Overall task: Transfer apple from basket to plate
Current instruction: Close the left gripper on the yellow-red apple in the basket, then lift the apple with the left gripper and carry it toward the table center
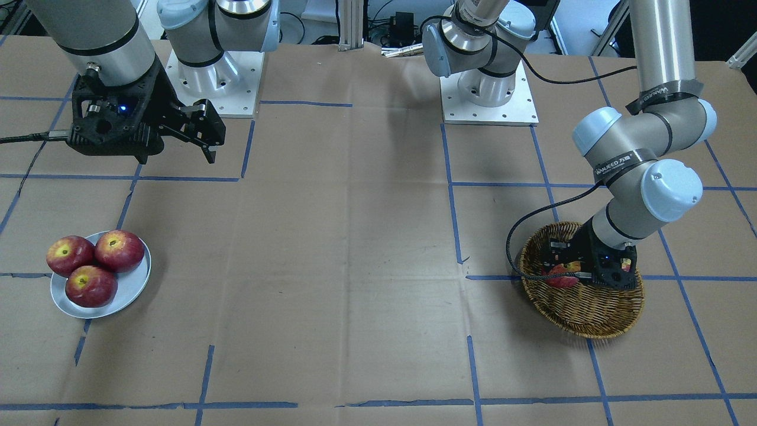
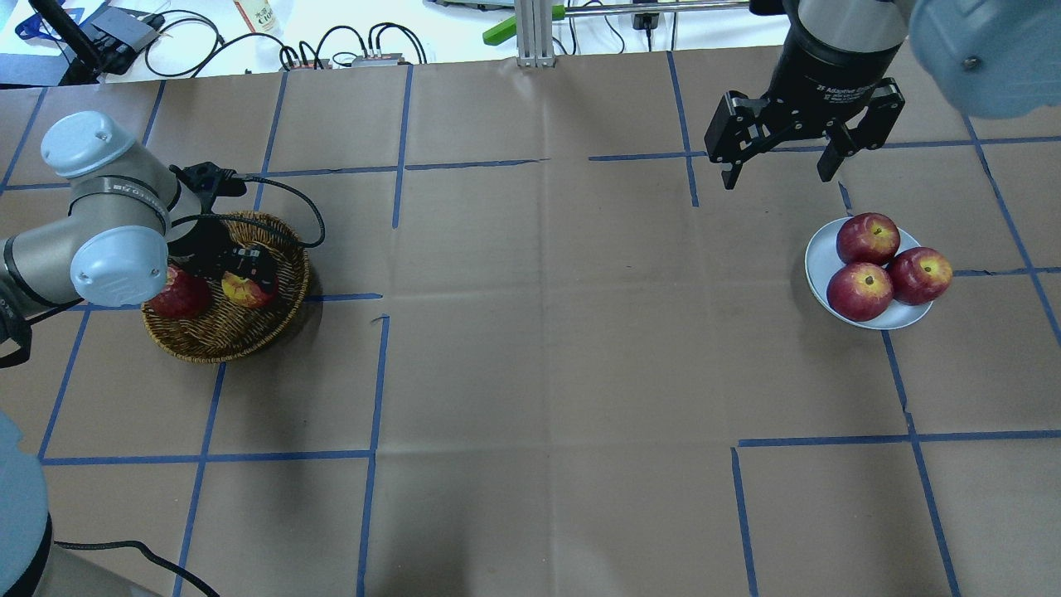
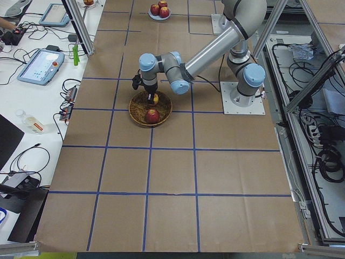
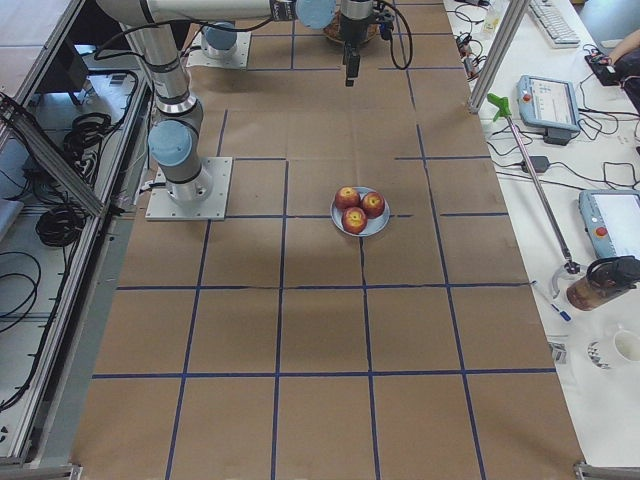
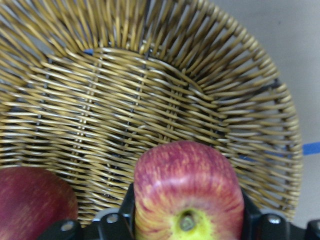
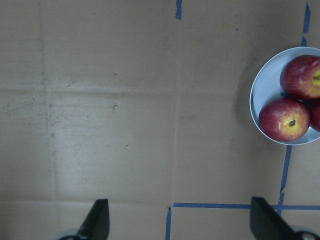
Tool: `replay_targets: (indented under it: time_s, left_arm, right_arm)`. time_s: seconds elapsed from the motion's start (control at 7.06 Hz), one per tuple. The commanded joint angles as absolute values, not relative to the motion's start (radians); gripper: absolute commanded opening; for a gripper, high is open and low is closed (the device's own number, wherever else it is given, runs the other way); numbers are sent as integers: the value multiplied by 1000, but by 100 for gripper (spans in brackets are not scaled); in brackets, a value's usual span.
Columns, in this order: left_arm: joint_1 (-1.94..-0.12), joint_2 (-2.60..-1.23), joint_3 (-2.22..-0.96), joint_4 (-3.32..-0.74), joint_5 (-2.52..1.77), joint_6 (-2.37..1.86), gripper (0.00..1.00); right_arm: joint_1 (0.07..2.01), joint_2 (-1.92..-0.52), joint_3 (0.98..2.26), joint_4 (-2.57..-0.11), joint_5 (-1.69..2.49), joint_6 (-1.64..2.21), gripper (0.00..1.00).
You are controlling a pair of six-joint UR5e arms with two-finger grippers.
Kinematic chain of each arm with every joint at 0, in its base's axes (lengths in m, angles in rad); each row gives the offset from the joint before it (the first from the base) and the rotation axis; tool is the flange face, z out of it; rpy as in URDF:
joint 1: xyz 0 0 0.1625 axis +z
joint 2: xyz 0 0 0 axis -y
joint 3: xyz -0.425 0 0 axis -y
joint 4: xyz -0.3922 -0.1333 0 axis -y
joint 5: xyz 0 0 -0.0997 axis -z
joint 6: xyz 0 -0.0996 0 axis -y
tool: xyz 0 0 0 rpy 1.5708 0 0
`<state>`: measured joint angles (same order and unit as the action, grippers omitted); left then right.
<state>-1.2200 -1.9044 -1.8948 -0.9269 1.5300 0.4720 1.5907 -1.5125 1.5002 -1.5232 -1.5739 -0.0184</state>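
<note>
1. Brown paper (image 2: 539,332) taped into blue squares is covering the table. Seen from overhead, the basket (image 2: 215,340) is sitting at its 9 o'clock and the plate (image 2: 816,259) at its 3 o'clock, well apart.
2. I am reaching my left claw (image 2: 246,278) down into the basket. My wrist view is showing its fingers (image 5: 129,207) pressing both flanks of the apple (image 5: 186,180), so I am judging it clamped on the fruit.
3. That apple is lying just toward 3 o'clock of the basket's middle, while a darker apple (image 2: 178,294) is resting near it at 9 o'clock.
4. My right claw (image 2: 779,174) is hanging at the plate's 11 o'clock, fingers wide apart and holding nothing.
5. Three red apples (image 2: 862,290) are crowding the plate, leaving bare surface around 9 to 10 o'clock.
6. I am judging this step to be the grasp, though I cannot tell whether the apple is off the weave. The next move is calling for a straight lift clear of the rim and the neighbour, then a long carry toward the plate's bare side.
</note>
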Motion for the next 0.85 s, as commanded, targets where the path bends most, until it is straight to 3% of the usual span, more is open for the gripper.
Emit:
replay_targets:
  time_s: [0.0, 0.42, 0.71]
  left_arm:
    - [-1308, -1852, -1849, -969, 1526, 353, 33]
    - [-1590, -1839, -1800, -1003, 1517, 0, 33]
    - [-1794, -1937, -1743, -988, 1517, -215, 33]
  right_arm:
    - [1591, -1513, 1500, -1523, -1574, -18, 100]
    - [1591, -1513, 1500, -1523, -1574, -18, 100]
    - [1591, -1513, 1500, -1523, -1574, -18, 100]
